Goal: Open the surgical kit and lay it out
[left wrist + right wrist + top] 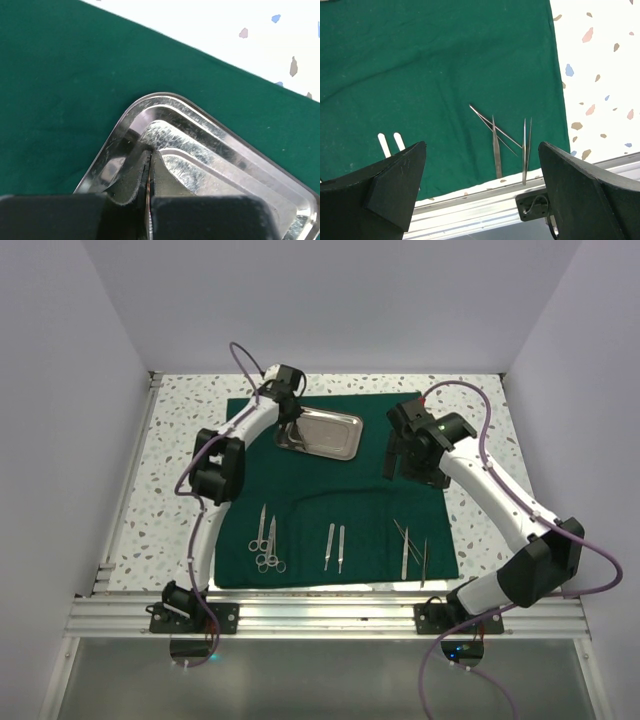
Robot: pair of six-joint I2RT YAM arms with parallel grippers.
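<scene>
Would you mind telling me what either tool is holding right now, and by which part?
The left tool is closed over the steel tray near a corner; the right tool is open and empty.

A: Count on the speckled white table (180, 405)?
B: One dark green cloth drape (330, 490). One shiny rectangular steel tray (330, 435).
A: Instruments?
B: Seven slim silver pieces in total. Two ring-handled silver scissors (262, 528). Two straight flat silver handles (328, 546), type not readable. Three fine-tipped silver tweezers (496, 150).
A: Arms?
B: Two white robot arms (250, 425), one per side.
</scene>
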